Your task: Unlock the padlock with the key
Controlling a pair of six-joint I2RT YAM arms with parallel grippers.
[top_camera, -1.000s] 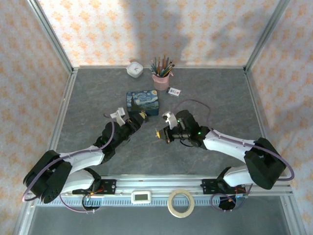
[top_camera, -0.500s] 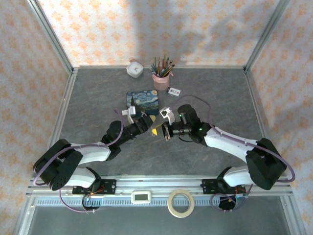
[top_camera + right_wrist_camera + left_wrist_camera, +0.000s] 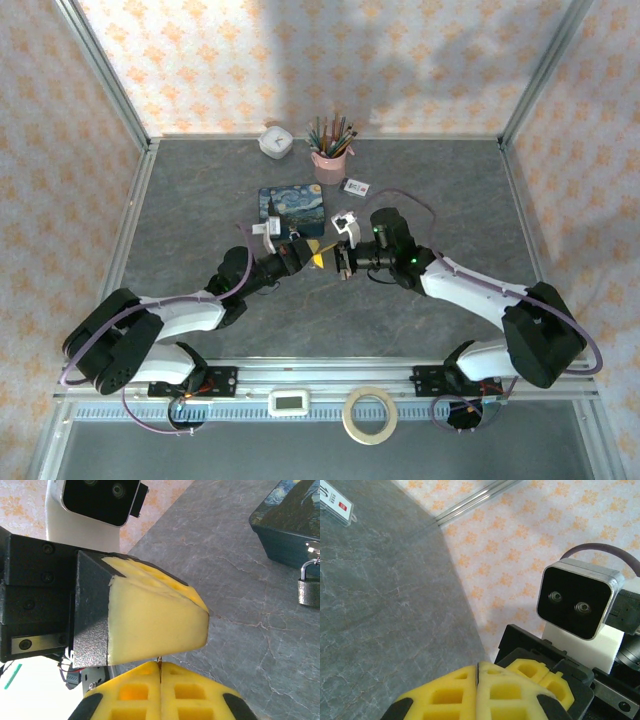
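Top external: left gripper [image 3: 318, 257] faces right gripper [image 3: 342, 260] tip-to-tip (both closed).

padlock: tiny dark dull-metal padlock [image 3: 309, 591], silvery shackle shut, hanging upright from blue painted tin [image 3: 285, 535] latch.
key: thin dull-metal key sliver [image 3: 159, 658], tip only, pinched in right gripper [image 3: 160, 667].

Bright, diffuse light fills the scene, and broad soft shadows mottle the back wall [image 3: 420, 70]. All views are sharp, and the grey table [image 3: 200, 200] carries only faint shadows.
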